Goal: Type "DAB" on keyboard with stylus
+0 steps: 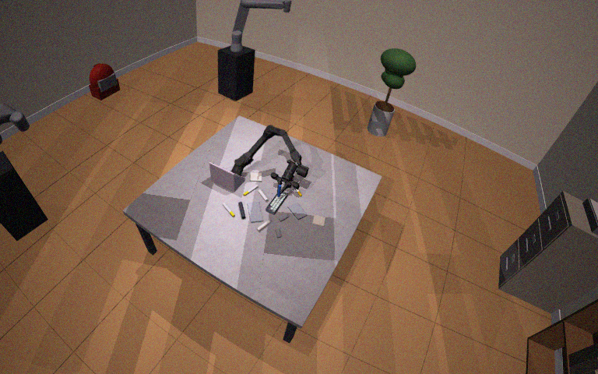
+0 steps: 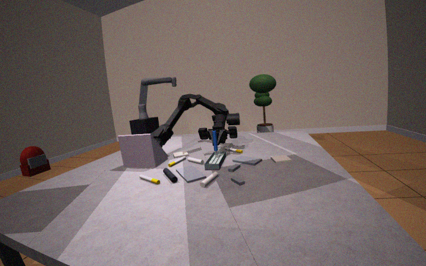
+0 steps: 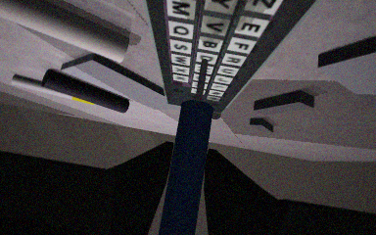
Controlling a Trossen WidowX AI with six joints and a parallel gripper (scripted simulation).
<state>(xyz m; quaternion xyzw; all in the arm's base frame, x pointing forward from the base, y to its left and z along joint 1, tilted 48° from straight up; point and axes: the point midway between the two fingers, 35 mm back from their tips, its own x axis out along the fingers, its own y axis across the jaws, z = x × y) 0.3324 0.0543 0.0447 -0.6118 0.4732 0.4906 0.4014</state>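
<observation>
The blue stylus (image 1: pixel 279 189) (image 2: pixel 214 141) (image 3: pixel 192 127) is held nearly upright in my gripper (image 2: pixel 218 143) (image 3: pixel 189 153), which is shut on it. Its thin dark tip points down at the keyboard (image 1: pixel 276 204) (image 2: pixel 215 160) (image 3: pixel 243 44). In the wrist view the tip lies over the D key in the middle row, just beyond B, and partly covers that letter. I cannot tell whether the tip touches the key or whether the key is pressed down. The A key cannot be made out; the far keys are small and foreshortened.
Around the keyboard lie white-and-yellow markers (image 1: pixel 228 209) (image 2: pixel 150 179), a black cylinder (image 1: pixel 241 210) (image 2: pixel 170 174), white cylinders (image 1: pixel 263 225) (image 2: pixel 209 179), grey slabs (image 1: pixel 255 211) (image 2: pixel 191 173) and small dark blocks (image 2: pixel 237 181). A pale upright panel (image 1: pixel 225 177) (image 2: pixel 138 151) stands beside the arm's base.
</observation>
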